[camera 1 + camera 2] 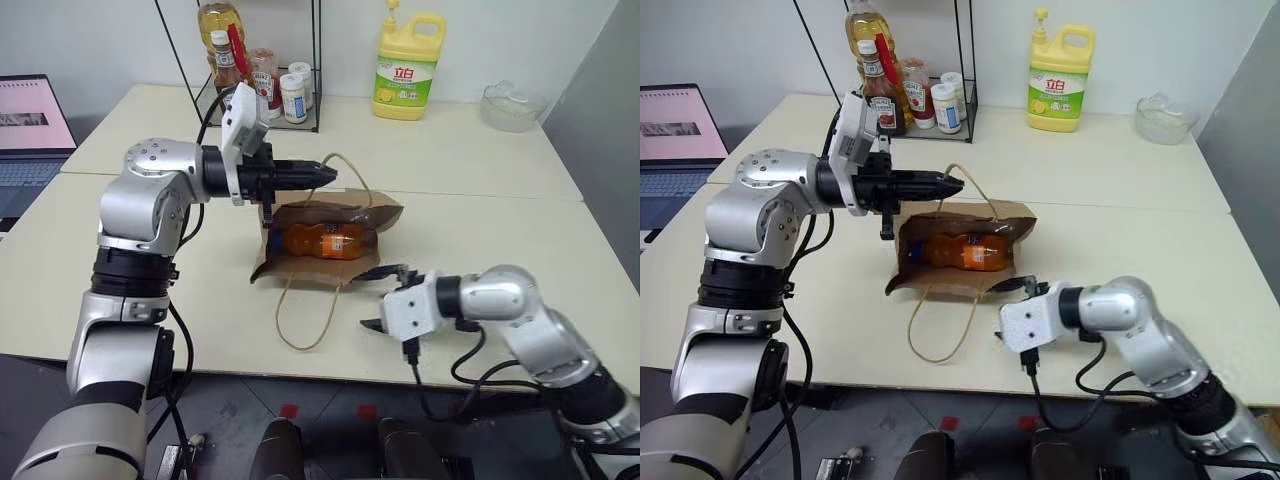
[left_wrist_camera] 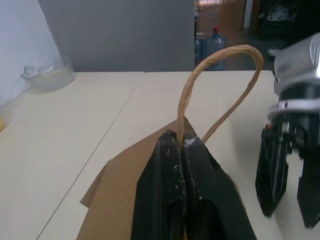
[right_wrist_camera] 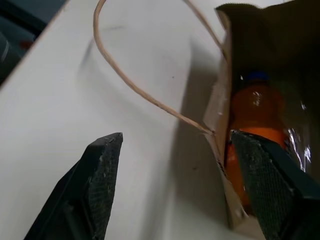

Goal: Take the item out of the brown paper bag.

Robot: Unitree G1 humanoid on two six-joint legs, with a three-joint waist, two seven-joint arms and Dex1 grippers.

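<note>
The brown paper bag lies on its side on the cream table, its mouth facing me. Inside lies the item, an orange drink bottle; the right wrist view shows its blue cap. My left gripper is shut on the bag's upper cord handle and holds it up above the bag, so the mouth gapes. My right gripper is open just in front of the mouth, at its right corner, with nothing between its fingers. The lower handle trails loose on the table.
At the back stand a wire rack with sauce bottles, a yellow detergent jug and a glass bowl. A laptop sits at the far left. The table's front edge runs just below my right gripper.
</note>
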